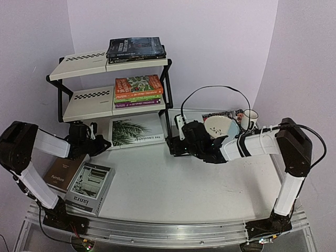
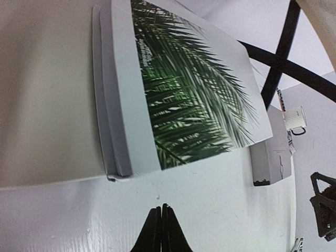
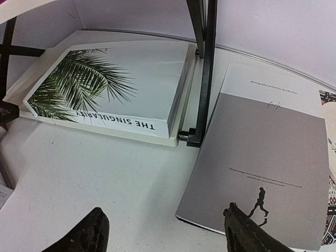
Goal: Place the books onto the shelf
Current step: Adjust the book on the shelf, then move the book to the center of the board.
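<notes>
– Walls (image 1: pixel 220 42) and surface: what do they look like?
– Pale lilac walls wrap a white table (image 1: pixel 173 189), which has a metal rail (image 1: pixel 173 231) along its near edge.
– And at the left edge?
– A brown book (image 1: pixel 64 173) and a grey photo-cover book (image 1: pixel 90 188) lie flat side by side by the near-left corner. Just behind them the left gripper (image 2: pixel 161 231) has its fingers pressed together on nothing, low over the table in front of the shelf (image 1: pixel 84 63).
– Where does that stand?
– At the back-left of the table. Its top tier carries dark books (image 1: pixel 135 48) on the right half. The middle tier carries an orange, green and purple stack (image 1: pixel 138 90), also on the right. A white palm-leaf book (image 1: pixel 135 131) lies flat on the bottom tier.
– Further right?
– The right gripper (image 3: pixel 163 228) hovers with fingers spread wide, clasping nothing. It is over the near edge of a grey book (image 3: pixel 262 157), which lies flat on the table just beside the shelf's right foot. A bowl (image 1: pixel 219 126), a mug (image 1: pixel 250 119) and a patterned placemat (image 1: pixel 215 114) sit toward the back-right corner.
</notes>
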`<state>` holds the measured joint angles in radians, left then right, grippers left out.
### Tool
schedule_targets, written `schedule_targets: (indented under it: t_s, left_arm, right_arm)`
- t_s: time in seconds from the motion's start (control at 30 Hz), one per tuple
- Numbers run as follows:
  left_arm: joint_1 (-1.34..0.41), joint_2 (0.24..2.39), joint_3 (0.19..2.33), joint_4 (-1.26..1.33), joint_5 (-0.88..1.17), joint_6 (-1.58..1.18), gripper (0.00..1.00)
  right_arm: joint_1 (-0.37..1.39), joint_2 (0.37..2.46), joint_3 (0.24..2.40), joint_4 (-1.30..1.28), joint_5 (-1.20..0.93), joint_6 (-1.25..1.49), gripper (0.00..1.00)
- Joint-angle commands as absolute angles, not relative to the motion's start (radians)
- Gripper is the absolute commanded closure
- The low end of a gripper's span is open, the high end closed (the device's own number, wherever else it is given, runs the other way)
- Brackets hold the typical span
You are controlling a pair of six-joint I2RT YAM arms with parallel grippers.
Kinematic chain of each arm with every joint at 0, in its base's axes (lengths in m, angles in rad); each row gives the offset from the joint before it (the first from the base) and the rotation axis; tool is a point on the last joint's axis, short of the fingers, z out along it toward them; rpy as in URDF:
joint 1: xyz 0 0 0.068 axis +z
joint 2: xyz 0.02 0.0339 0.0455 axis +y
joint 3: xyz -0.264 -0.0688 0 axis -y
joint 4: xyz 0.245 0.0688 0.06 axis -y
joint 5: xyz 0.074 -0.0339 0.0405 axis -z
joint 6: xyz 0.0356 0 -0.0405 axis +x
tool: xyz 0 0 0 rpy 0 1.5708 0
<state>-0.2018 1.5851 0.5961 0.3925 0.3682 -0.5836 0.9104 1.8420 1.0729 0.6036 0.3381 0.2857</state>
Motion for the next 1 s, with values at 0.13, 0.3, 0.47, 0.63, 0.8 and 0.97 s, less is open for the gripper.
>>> schedule_targets:
  t_s: [0.13,0.3,0.47,0.63,0.8,0.97]
  left_arm:
    - [-0.2,1.292,0.547,0.127,0.411,-0.557,0.88]
    - [-0.201,1.157,0.617,-0.202,0.323,-0.511,0.59]
    - [-0.201,1.052,0.669,-0.432,0.217,-0.532,0.12]
    - [-0.2,0.995,0.683,-0.568,-0.01,-0.648,0.09]
    - [-0.201,0.953,0.648,-0.591,-0.196,-0.751,0.04]
    - [-0.201,0.962,0.633,-0.588,-0.246,-0.787,0.04]
  right_arm:
    - [0.933,1.779,1.062,0.527,0.185,0.504,0.21]
    - [0.931,1.782,1.064,0.497,0.234,0.572,0.17]
    - [0.933,1.825,1.117,0.457,0.125,0.667,0.14]
    - [0.984,1.886,1.116,0.532,0.091,0.773,0.15]
    - [1.034,1.948,1.139,0.612,0.062,0.815,0.15]
    - [1.07,1.981,1.166,0.637,0.038,0.826,0.15]
